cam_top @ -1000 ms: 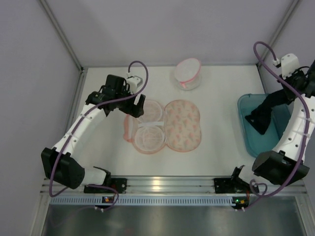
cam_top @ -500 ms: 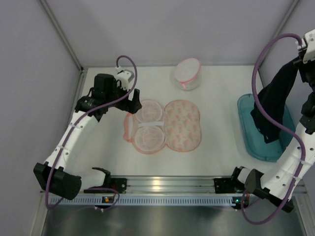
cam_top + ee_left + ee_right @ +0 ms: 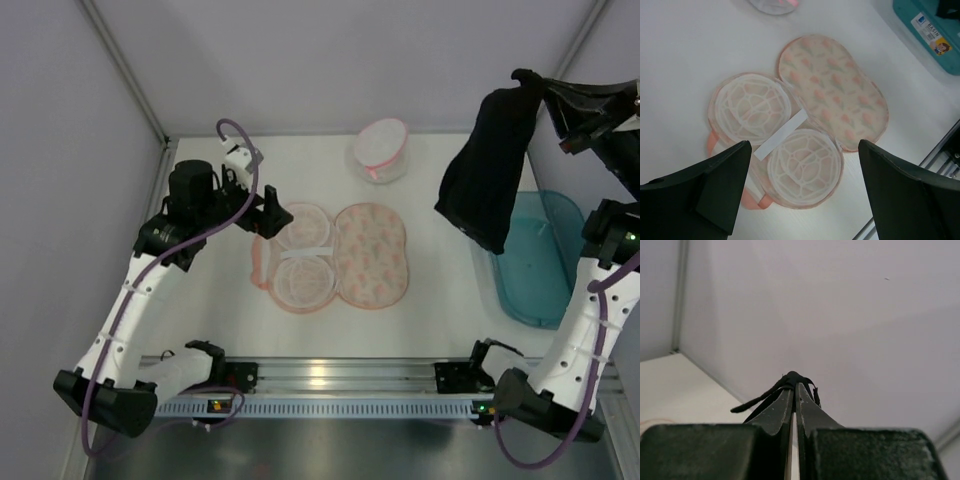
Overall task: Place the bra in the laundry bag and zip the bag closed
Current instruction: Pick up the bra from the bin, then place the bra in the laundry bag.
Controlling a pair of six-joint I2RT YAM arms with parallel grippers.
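So the right gripper (image 3: 538, 88) is up high on the far right with its fingers pinched tight on the top of the bra (image 3: 480, 175). The wrist view shows the two fingers (image 3: 807, 415) pressed together with a bit of black strap poking out of the tips. The rest of the bra just dangles limp in the air, and from the top its low end sits over the left edge of the teal tub (image 3: 545, 280). The laundry bag (image 3: 370, 255) is lying flat and unzipped in the middle of the table (image 3: 450, 320), with the patterned half on the right and the two round mesh cups (image 3: 752, 105) on the left, plus a white strip (image 3: 782, 135) across where they meet. The left gripper (image 3: 272, 213) hangs over the bag's left edge, jaws spread wide, nothing in them. A small white pouch (image 3: 381, 150) sits at the far side, apart from the bag.
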